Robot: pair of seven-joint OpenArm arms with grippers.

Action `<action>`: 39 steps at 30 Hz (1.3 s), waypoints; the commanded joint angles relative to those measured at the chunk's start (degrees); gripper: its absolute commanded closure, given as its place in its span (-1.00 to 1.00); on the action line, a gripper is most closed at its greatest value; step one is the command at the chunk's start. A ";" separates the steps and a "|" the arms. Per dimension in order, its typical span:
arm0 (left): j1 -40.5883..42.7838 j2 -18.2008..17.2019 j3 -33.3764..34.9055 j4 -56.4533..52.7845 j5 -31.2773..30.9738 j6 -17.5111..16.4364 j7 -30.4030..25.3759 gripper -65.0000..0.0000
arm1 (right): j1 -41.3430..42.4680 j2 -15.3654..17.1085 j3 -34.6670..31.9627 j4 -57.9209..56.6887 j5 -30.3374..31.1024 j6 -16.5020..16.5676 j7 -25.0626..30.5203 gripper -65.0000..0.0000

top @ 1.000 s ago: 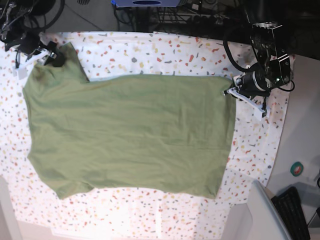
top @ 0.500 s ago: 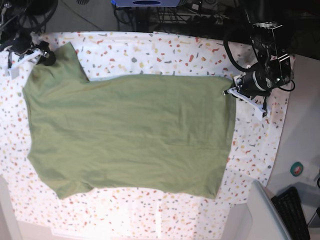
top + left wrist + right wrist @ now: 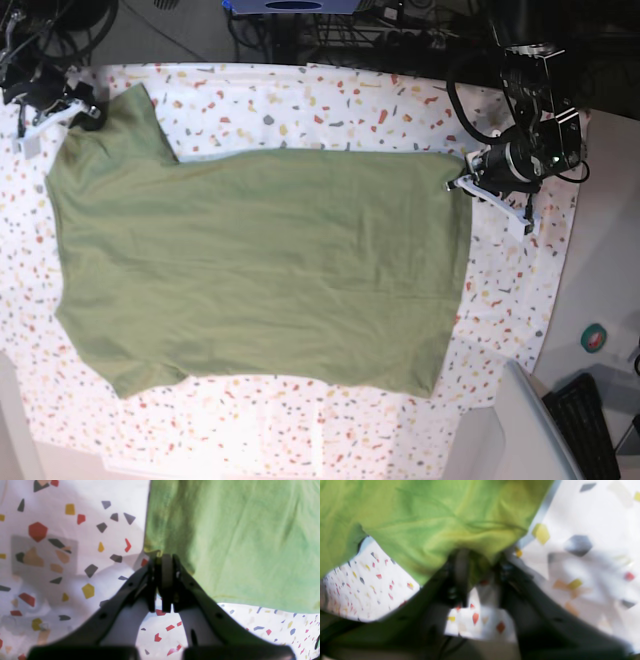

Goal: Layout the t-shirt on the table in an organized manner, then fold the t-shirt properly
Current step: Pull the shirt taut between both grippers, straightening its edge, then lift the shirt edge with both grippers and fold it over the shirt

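**Green t-shirt spread flat, both my end effectors at its far corners**

The plain olive-green cotton t-shirt (image 3: 255, 265) lies spread out on the table (image 3: 300, 100), which is covered in a white cloth speckled with red, orange, yellow and grey flecks. Seen from the base view, the shirt's long axis runs left to right: the straight hem is at the shirt's right end and the shoulders and sleeves are at its left end. One short sleeve juts out toward the far edge of the table at the left end, and the other sleeve points toward the near edge. The fabric looks mostly smooth, with only faint creases.

My left end effector (image 3: 162, 562) sits at the hem corner farthest from the near edge of the table. Its jaws are pressed together on the very corner of the green cloth, with a small pucker of fabric right at the tips. The rest of the hem runs away from it, lying flat.

My right end effector (image 3: 476, 565) is at the shoulder-side edge of the far sleeve. The wrist view is blurred, but green fabric bunches between its dark fingers (image 3: 461, 572), with a gap between them; I cannot tell whether they have clamped the sleeve.
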 commanded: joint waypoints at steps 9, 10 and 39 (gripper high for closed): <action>0.77 -0.47 -0.20 1.37 -0.71 -0.23 -0.51 1.00 | 0.71 3.10 0.37 1.51 0.47 0.06 -6.39 1.00; 1.39 -0.47 -0.20 1.37 -0.80 -0.23 -0.51 1.00 | 0.54 3.27 0.46 2.22 0.38 0.06 -7.27 1.00; 7.63 1.55 -7.58 17.28 -7.30 -0.23 -0.25 1.00 | 4.14 6.00 -7.98 19.18 0.12 -3.19 -13.69 1.00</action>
